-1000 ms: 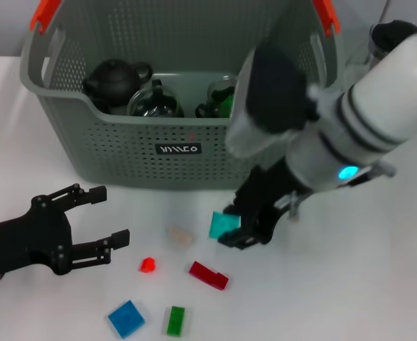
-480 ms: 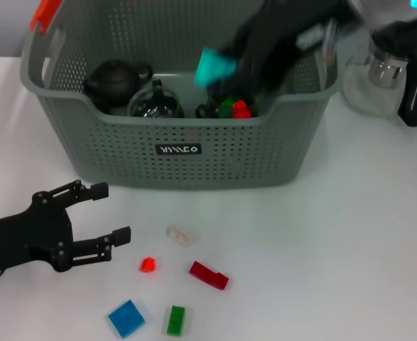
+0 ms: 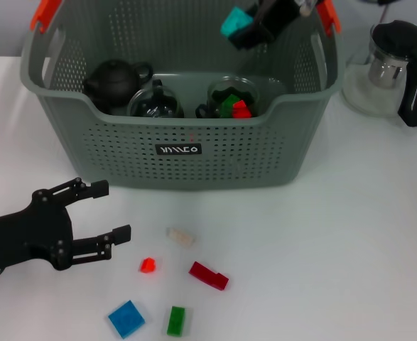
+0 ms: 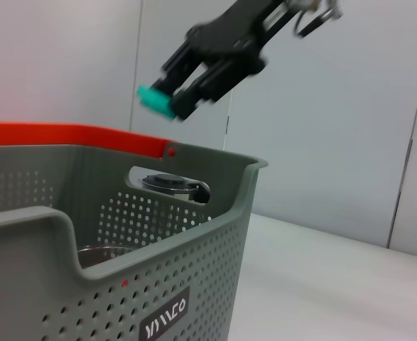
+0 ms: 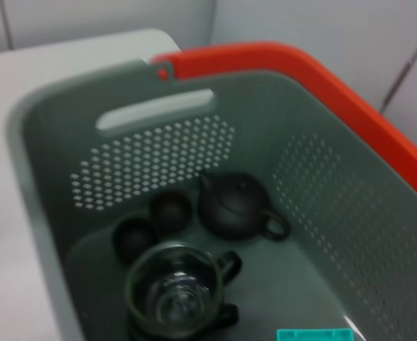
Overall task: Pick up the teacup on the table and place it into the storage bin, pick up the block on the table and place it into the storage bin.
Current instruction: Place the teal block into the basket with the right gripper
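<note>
My right gripper [image 3: 248,30] hangs over the back of the storage bin [image 3: 194,167], shut on a teal block [image 3: 232,21]. The left wrist view shows this gripper [image 4: 197,84] and its teal block [image 4: 153,101] above the bin's rim [image 4: 215,160]. In the right wrist view the teal block [image 5: 315,334] is above the bin's floor. Two small dark teacups [image 5: 171,209] sit inside beside a black teapot [image 5: 233,206] and a glass cup [image 5: 172,295]. My left gripper [image 3: 111,212] hangs open above the table at the front left, holding nothing.
Loose blocks lie on the table before the bin: beige [image 3: 180,236], small red [image 3: 148,265], dark red [image 3: 208,275], blue [image 3: 126,317] and green [image 3: 175,320]. A glass kettle with a black handle [image 3: 396,67] stands right of the bin.
My right gripper lifted the teal block off the table and carried it up over the bin, now farther back and higher. The left arm has stayed put.
</note>
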Controlling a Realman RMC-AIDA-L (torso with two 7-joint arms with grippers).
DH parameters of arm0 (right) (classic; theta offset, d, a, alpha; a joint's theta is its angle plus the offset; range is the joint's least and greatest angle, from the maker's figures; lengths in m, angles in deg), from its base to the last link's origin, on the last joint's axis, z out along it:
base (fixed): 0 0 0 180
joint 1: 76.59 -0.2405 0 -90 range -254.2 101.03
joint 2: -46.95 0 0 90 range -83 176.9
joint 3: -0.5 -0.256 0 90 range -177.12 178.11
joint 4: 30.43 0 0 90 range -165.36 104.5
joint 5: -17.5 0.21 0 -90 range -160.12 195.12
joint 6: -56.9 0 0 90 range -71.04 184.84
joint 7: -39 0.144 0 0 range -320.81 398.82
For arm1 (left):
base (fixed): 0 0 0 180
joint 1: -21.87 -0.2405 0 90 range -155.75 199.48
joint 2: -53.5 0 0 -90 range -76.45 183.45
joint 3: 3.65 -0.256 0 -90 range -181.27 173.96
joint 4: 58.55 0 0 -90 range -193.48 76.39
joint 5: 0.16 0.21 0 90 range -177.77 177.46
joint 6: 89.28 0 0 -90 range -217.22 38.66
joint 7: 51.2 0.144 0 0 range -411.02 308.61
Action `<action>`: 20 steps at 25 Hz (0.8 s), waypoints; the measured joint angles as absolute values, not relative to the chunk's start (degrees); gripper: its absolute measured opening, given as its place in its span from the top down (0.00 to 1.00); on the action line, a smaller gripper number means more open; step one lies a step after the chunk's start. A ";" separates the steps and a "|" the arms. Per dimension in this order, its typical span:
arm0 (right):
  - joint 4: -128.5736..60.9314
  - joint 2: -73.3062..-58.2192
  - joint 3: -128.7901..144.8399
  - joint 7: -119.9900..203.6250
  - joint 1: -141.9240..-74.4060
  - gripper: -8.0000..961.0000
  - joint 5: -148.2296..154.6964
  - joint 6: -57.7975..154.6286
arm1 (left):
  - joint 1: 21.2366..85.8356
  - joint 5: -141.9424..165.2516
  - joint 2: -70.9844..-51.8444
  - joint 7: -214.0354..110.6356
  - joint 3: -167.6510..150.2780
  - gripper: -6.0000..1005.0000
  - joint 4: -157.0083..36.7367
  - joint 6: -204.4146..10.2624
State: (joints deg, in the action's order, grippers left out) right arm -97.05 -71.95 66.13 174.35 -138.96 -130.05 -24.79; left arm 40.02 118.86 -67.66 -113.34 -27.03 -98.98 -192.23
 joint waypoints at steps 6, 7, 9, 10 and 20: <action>-87.20 -72.08 66.49 172.40 -140.70 0.48 -132.05 -17.79 | 40.19 118.84 -67.60 -113.34 -26.95 0.13 -98.98 -192.30; -86.08 -72.17 66.51 172.06 -140.76 0.47 -132.16 -16.81 | 40.22 118.84 -67.60 -113.35 -26.95 0.13 -98.98 -192.30; -84.43 -72.36 66.73 171.13 -140.84 0.46 -132.22 -15.27 | 40.28 118.84 -67.58 -113.37 -26.94 0.13 -98.98 -192.32; -83.70 -72.44 66.99 170.66 -140.85 0.46 -132.24 -14.66 | 40.32 118.84 -67.56 -113.43 -26.94 0.13 -98.98 -192.37; -82.78 -72.86 69.27 171.16 -140.86 0.39 -134.75 -13.34 | 40.52 118.94 -67.44 -113.80 -26.33 0.13 -98.98 -193.09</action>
State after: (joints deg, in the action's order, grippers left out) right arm -82.78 -72.86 69.27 171.16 -140.86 -134.75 -13.34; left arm 40.52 118.94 -67.44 -113.80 -26.33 -98.98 -193.09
